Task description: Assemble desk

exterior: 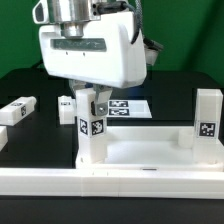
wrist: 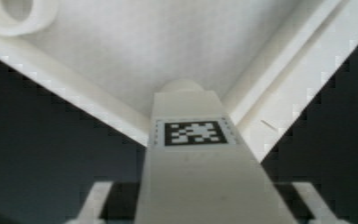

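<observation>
Nearest, along the front edge of the black desk (exterior: 35,140), lies a white border rail (exterior: 100,186). The rimmed slab (exterior: 150,150) sits just behind it, touching it or close to it.

At the slab's corner on the exterior view's left, the gripped leg (exterior: 92,128) stands upright with its foot down on the slab. The fingers (wrist: 101,200) flank its upper end on both sides and appear to be pinching it. The wrist view looks straight down this leg onto the slab, and an empty round socket (wrist: 16,14) shows at another corner. I cannot tell whether the gripped leg is fully seated or only resting in its socket.

At the slab's corner on the exterior view's right, a standing leg (exterior: 208,122) is upright with nothing holding it, so it looks fitted.

Farther back, toward the desk's edge on the exterior view's left, two loose legs lie well apart from the slab. One is lying flat (exterior: 18,110) and the other is nearer the arm (exterior: 67,105). The marker board (exterior: 130,107) lies flat behind the arm.

By my reading the job is about a third to halfway done. One leg is in, a second is being fitted, and two remain to be fetched and fixed.
</observation>
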